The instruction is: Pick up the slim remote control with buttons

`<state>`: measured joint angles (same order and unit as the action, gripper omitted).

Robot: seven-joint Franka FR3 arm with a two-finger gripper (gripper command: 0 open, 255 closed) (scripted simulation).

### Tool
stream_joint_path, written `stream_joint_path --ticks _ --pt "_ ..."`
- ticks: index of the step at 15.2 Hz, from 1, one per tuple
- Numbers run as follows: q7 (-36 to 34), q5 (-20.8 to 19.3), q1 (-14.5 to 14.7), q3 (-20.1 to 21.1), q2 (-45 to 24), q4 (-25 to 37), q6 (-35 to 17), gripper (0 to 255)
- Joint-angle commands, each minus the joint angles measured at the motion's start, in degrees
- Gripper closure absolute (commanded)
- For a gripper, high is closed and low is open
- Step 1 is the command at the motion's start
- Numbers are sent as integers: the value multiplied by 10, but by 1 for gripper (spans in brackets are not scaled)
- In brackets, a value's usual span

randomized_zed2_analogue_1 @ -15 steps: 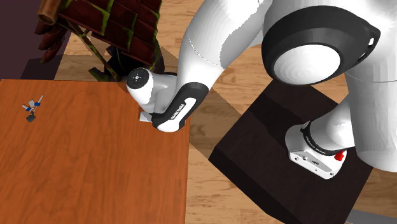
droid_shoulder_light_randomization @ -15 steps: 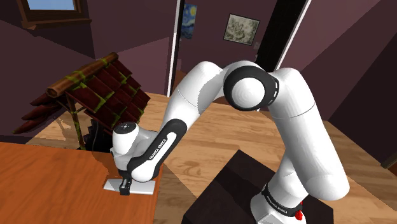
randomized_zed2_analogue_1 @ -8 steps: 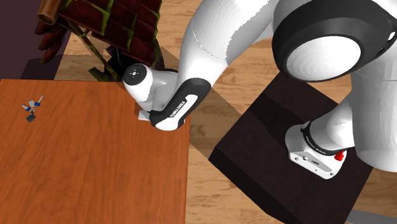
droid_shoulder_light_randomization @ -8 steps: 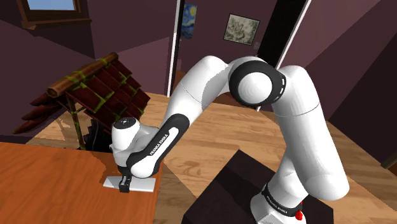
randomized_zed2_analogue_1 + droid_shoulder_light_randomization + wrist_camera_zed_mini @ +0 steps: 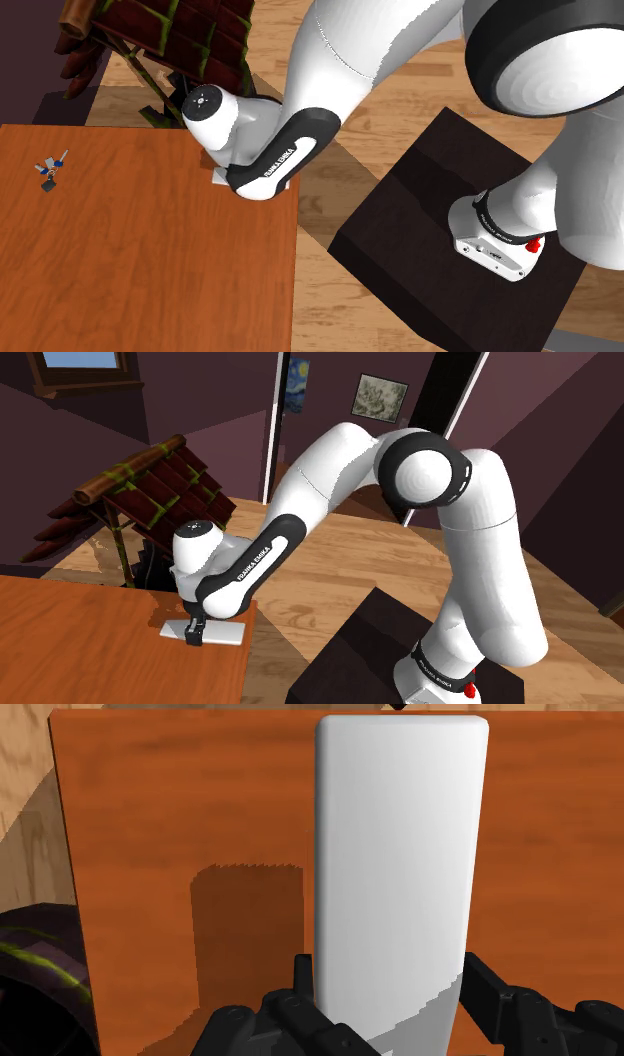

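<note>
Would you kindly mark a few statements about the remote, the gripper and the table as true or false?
1. The remote control is drawn plain white, with no buttons showing. True.
2. The gripper has one finger against each long side of the remote control. True.
3. The remote control is at the middle of the table, far from every edge. False: it is close to a corner of the table.
4. The table is grey metal. False: its top is reddish-brown wood.
5. A small object lies on the table, well apart from the remote control. True.
</note>
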<state>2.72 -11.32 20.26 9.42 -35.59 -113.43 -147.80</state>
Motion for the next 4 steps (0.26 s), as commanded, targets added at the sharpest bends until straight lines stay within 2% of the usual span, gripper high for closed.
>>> stream_joint_path --ticks 1,4 --pt "3 3 -3 3 15 -6 9 255" --pt "4 5 -5 5 23 -8 14 255"
